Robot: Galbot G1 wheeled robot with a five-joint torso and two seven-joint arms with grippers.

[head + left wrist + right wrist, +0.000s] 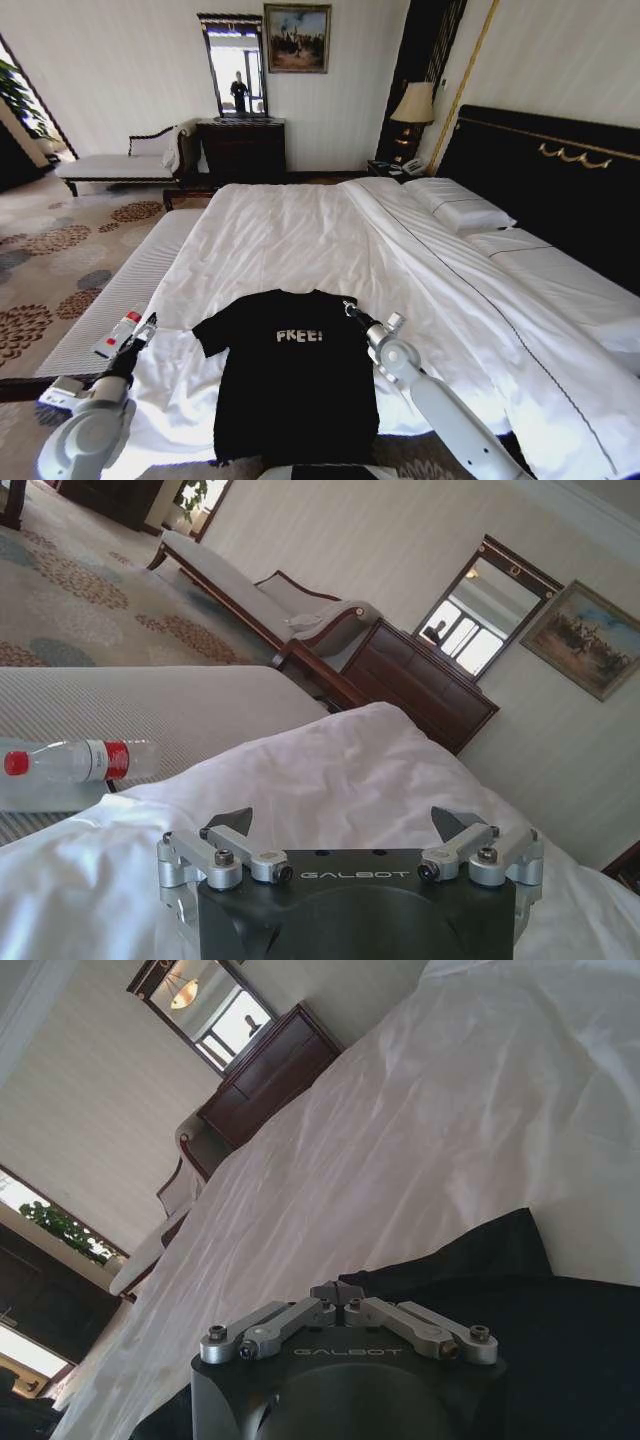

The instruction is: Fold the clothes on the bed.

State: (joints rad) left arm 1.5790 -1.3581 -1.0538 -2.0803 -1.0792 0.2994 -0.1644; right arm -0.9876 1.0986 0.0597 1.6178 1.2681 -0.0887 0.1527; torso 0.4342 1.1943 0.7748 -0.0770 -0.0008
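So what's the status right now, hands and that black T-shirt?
Left hand open, over the bed beside the shirt's sleeve. Right hand shut at the black T-shirt's other shoulder. Shirt flat, right sleeve being folded in. Water bottle on the bench.

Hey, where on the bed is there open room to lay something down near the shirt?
Bare white sheet lies between the black cotton T-shirt and the white pillows by the dark headboard, and on the big white bed past the collar. It is crowded at both sleeves: open left gripper, shut right gripper.

White bed [300,230]; black T-shirt [290,390] flat
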